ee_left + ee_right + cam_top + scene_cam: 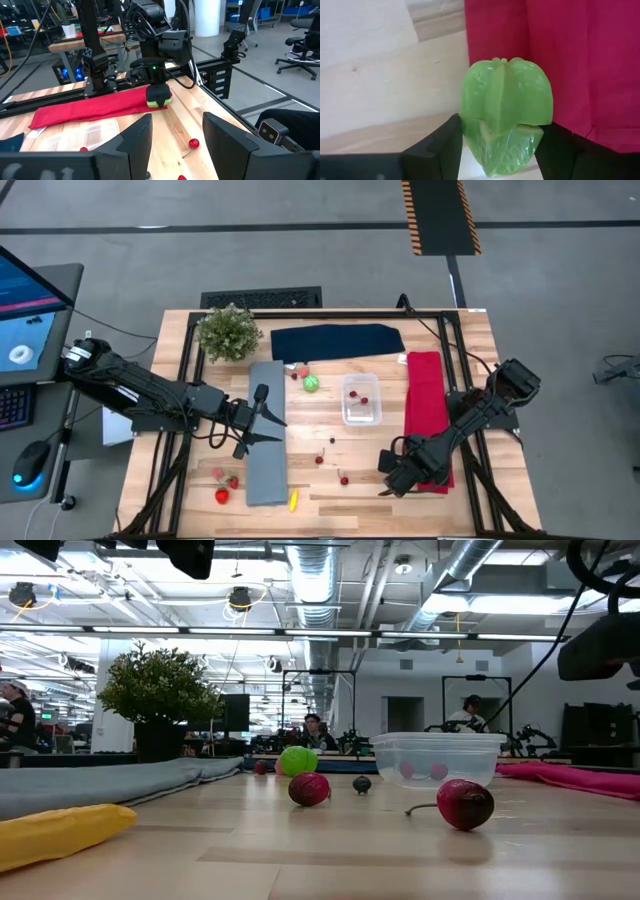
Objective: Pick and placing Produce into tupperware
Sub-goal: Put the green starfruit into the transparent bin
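Note:
A lime-green ridged piece of produce point(505, 100) sits at the near-left edge of the red cloth point(428, 405), and my right gripper point(392, 480) is shut on it, pointing down. The clear tupperware point(361, 400) stands mid-table with small red pieces inside. A green ball point(311, 383), cherries point(344, 478), strawberries point(222, 495) and a yellow piece point(293, 500) lie loose on the wood. My left gripper point(270, 425) hovers level over the grey cloth point(266, 465), open, with nothing between its fingers. My right gripper pinches the green piece between its two fingers point(442, 145), which sit on opposite sides of its lower part point(470, 135). The fingers come from above, pointing down. The piece point(167, 101) is at the red cloth's edge; I cannot tell whether it is lifted clear.
A bushy potted plant point(228, 332) stands at the far left, and a navy cloth point(337, 340) lies along the far edge. Black frame rails point(470, 380) border the table. Bare wood shows between the tupperware and the near edge.

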Available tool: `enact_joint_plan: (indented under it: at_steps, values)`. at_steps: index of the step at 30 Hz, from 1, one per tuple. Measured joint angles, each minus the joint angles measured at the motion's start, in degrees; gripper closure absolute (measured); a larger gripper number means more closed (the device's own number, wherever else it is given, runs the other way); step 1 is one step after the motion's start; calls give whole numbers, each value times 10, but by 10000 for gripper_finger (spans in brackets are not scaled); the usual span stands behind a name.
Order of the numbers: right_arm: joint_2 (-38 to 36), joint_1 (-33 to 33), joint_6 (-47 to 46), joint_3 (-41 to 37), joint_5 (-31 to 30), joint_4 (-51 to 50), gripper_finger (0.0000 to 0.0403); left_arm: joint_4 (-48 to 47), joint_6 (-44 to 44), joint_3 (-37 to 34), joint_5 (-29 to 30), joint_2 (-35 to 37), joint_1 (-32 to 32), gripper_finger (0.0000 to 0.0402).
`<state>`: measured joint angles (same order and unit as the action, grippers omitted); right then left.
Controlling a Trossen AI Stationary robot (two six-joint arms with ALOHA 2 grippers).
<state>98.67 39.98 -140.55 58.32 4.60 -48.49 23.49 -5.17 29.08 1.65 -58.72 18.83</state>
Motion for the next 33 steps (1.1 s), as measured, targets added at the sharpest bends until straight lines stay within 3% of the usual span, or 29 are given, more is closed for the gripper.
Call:
enact_joint_plan:
  at_steps: [5, 14, 19, 28, 33]
  values:
    - [0, -5, 9, 10, -2, -10, 158, 0, 0, 0, 0, 0, 0, 235]
    - [-3, -38, 80, 51, -7, -69, 183, 0, -2, 0, 0, 0, 0, 235]
    - [-4, -73, 138, 94, -39, -123, 161, 0, -2, 0, 0, 0, 0, 235]
    - [-4, -154, 283, 184, -121, -203, 181, 0, -1, 0, 0, 0, 0, 235]
    - [-4, -207, 376, 228, -179, -214, 161, -3, 11, 0, 0, 0, 0, 235]
